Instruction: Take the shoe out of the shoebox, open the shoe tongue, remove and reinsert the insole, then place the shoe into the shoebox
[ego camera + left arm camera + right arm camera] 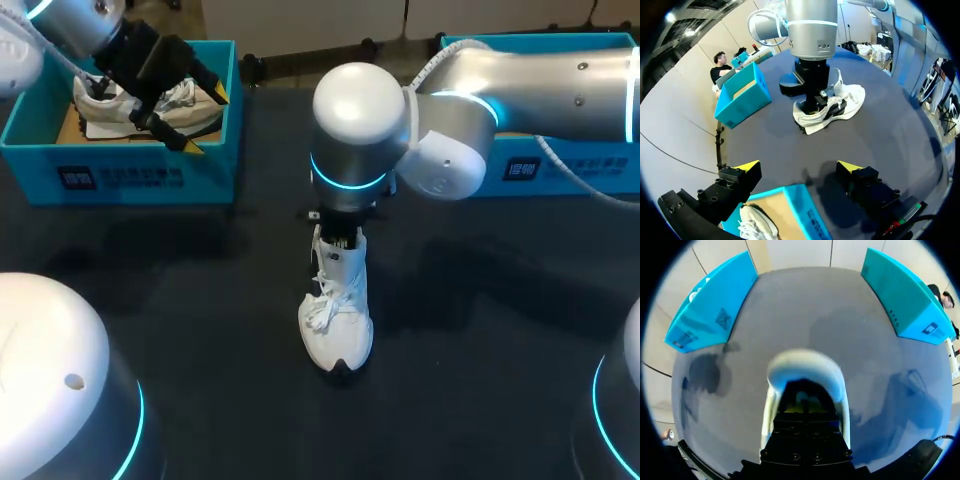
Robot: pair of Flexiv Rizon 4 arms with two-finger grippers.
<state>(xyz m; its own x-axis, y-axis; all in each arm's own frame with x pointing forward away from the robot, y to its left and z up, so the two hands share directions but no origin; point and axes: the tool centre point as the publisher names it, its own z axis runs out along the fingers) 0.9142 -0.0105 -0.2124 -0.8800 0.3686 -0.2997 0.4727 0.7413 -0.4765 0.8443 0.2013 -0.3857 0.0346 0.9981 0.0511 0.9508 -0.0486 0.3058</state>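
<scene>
Our right gripper (339, 238) points straight down at the middle of the black table (200, 300) and reaches into the ankle opening of the white shoe (335, 312). The shoe rests on the table directly under this gripper, outside both boxes. Its heel end sits beneath the wrist and its toe points towards our side of the table. Its laces lie loose over the tongue just ahead of the gripper. In the right wrist view the shoe's white collar curves around the gripper's dark body, which hides the tips. This gripper is shut, but we cannot tell whether it has hold of anything inside the shoe.

Our left gripper (205, 120) hangs over the left shoebox (150, 175), well apart from the white shoe. Its two yellow-tipped fingers (747, 166) stand wide apart and nothing is held between them. A second shoe (756, 225), also pale, lies in the box below this gripper, just under one finger. The box's blue wall runs beneath the gap between the tips.

Seen from the left wrist, the white shoe and the right gripper lie far ahead of the open fingers. The right shoebox (530, 170) is beyond them to one side, behind our right arm.
</scene>
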